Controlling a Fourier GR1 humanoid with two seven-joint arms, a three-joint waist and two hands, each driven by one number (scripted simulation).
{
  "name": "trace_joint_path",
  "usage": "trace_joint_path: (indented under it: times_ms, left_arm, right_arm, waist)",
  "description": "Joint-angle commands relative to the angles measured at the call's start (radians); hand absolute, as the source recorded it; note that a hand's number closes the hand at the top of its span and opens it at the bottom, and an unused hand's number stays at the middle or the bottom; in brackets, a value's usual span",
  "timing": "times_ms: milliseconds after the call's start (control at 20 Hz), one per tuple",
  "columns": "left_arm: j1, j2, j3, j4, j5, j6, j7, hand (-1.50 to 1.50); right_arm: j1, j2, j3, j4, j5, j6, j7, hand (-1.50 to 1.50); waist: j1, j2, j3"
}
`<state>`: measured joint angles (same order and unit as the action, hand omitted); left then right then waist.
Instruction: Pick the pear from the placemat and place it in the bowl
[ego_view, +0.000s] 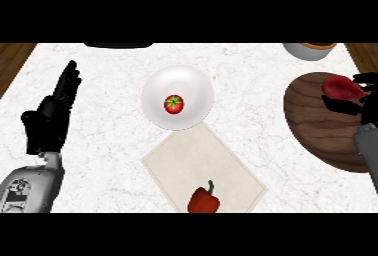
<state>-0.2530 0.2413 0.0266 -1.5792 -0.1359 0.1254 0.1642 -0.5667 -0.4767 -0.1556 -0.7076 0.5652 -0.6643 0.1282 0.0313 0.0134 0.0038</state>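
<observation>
A dark red pear (341, 88) hangs over the far part of the brown wooden bowl (317, 135) at the right of the counter. My right hand (363, 102) comes in from the right edge, its black fingers curled round the pear and hiding the fruit's right side. I cannot tell whether the pear touches the bowl's inside. The beige placemat (199, 165) lies in the lower middle. At the left, my left hand (48, 120) rests open with its fingers pointing up, holding nothing.
A white plate (193, 85) with a red tomato (173, 104) sits just beyond the placemat. On the placemat's near corner lies a red bell pepper (204, 200). A grey pot (310, 50) stands at the far right, and a dark object (118, 45) at the far edge.
</observation>
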Motion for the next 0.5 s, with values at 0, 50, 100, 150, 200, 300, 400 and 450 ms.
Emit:
trace_joint_path:
  times_ms: [0,50,100,150,200,300,400,450]
  left_arm:
    - [-0.033,-0.004,-0.004,-0.004,0.001,-0.006,0.034,0.0]
    - [0.002,-0.016,-0.016,0.008,-0.02,0.008,0.002,0.0]
    - [0.022,-0.023,-0.025,-0.026,-0.019,0.007,0.009,0.0]
    - [-0.032,0.007,0.013,-0.013,0.008,-0.011,0.047,0.0]
    - [0.01,-0.006,-0.026,-0.053,-0.024,-0.003,0.034,0.0]
    - [-0.019,0.025,0.034,-0.023,0.017,-0.022,0.035,0.0]
    - [-0.01,-0.024,0.006,0.07,-0.029,0.021,-0.061,0.0]
    - [-0.019,-0.033,-0.014,0.019,-0.028,0.015,0.016,0.0]
  right_arm:
    - [-0.064,0.042,-0.08,0.142,-0.122,0.039,-0.177,-1.5]
    - [-0.017,0.005,-0.128,0.113,-0.196,0.097,-0.273,-1.5]
    - [-0.058,0.011,-0.133,0.171,-0.189,0.099,-0.302,-1.5]
    - [-0.057,0.002,-0.155,0.19,-0.214,0.119,-0.358,-1.5]
    - [-0.086,0.025,-0.161,0.201,-0.221,0.114,-0.379,-1.5]
    - [-0.045,0.011,-0.222,0.201,-0.287,0.137,-0.507,-1.5]
    - [-0.085,-0.03,-0.252,0.224,-0.31,0.172,-0.552,-1.5]
    - [-0.111,0.01,-0.267,0.262,-0.316,0.117,-0.554,-1.5]
  waist:
    - [0.009,0.003,0.001]
    - [-0.006,0.0,0.001]
    - [0.004,-0.001,0.0]
    - [0.008,0.004,0.002]
    - [0.013,0.001,0.001]
    - [-0.002,-0.001,0.001]
    - [-0.012,0.0,-0.001]
    - [-0.007,-0.003,-0.001]
